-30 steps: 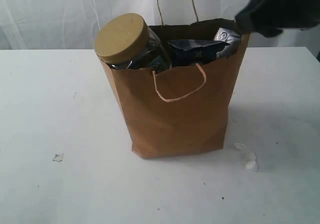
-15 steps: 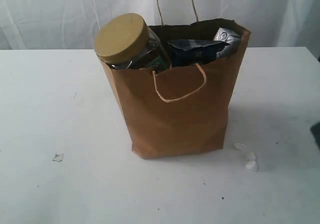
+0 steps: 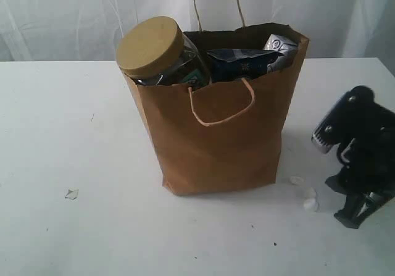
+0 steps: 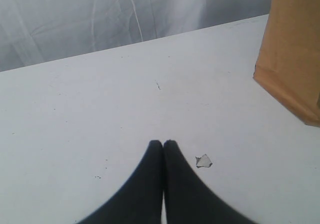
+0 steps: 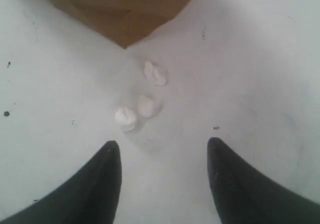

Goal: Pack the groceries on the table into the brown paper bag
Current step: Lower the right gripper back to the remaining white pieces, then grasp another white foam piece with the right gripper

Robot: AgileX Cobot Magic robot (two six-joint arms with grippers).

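The brown paper bag [image 3: 216, 134] stands upright in the middle of the table [image 3: 62, 134]. A tan-lidded clear jar [image 3: 150, 46] leans out of its left side. A dark blue packet [image 3: 242, 63] and a silvery white-blue packet [image 3: 281, 43] stick up at its right. My right gripper [image 3: 357, 216] is low over the table to the right of the bag. In the right wrist view it [image 5: 164, 145] is open and empty, just short of three white lumps [image 5: 145, 103] by the bag's corner [image 5: 125, 18]. My left gripper [image 4: 163, 143] is shut, empty, over bare table.
A small torn paper chip [image 3: 71, 194] lies left of the bag, and in the left wrist view that chip [image 4: 203, 160] is beside my shut fingertips. The white lumps [image 3: 307, 196] lie between the bag and my right arm. A white curtain hangs behind the table.
My right arm left the bag's top right corner, passed out of view, and has come down to the table right of the bag. The bag and its contents have not moved.
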